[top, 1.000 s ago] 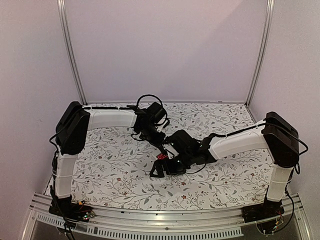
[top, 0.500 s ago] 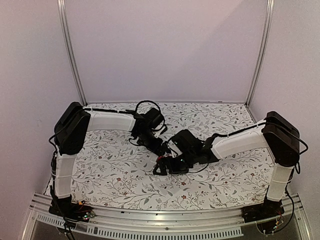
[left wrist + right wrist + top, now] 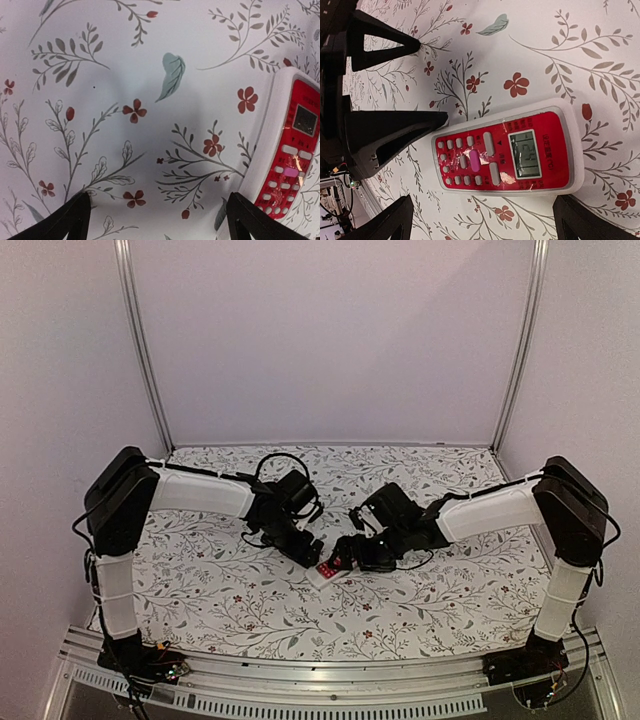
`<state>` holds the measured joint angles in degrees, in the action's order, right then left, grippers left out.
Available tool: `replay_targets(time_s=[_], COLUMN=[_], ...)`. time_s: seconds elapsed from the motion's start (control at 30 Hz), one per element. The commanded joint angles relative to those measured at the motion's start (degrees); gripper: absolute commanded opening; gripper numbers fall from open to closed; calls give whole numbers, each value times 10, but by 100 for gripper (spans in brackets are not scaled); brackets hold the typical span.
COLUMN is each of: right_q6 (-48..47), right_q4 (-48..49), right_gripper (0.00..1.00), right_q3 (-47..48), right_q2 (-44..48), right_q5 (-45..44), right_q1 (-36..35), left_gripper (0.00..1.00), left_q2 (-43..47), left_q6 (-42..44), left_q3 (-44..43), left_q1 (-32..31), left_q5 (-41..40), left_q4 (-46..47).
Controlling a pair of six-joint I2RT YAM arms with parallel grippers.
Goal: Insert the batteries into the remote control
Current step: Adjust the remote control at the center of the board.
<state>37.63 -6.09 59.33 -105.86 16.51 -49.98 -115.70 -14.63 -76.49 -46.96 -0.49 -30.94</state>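
A pale-walled booth (image 3: 330, 340) with aluminium posts (image 3: 140, 340) encloses a table covered by a white cloth (image 3: 200, 590) printed with leaves and small red flowers. Both arms fold in from the sides toward the middle of the table. The left arm (image 3: 200, 492) runs its upper link rightward, its wrist pitched down. The right arm (image 3: 490, 512) mirrors it, reaching leftward, and the two wrists sit low and close together.

The remote control (image 3: 510, 152) lies flat on the cloth at mid-table, between the two heads, with its red face, screen and buttons upward. The left gripper (image 3: 159, 196) has its jaws spread wide with only cloth between them, and one black finger (image 3: 395, 135) lies just beside the remote's button end. The right gripper (image 3: 482, 199) is likewise spread wide and holds nothing, looking down onto the remote.
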Motion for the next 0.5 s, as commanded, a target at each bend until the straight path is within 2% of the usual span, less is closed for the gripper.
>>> replay_targets(time_s=[0.0,0.47], right_q6=[-17,-24], right_q4=[-21,-15], right_gripper=[99,99], right_q3=[28,68], right_q2=[-24,-58], right_q5=[23,73], right_q1=[6,8], left_gripper=[96,96], left_q2=[10,27], left_q6=[-30,-68], left_q3=[31,67], left_q1=[-29,-54], left_q5=[31,59], left_q4=[17,68])
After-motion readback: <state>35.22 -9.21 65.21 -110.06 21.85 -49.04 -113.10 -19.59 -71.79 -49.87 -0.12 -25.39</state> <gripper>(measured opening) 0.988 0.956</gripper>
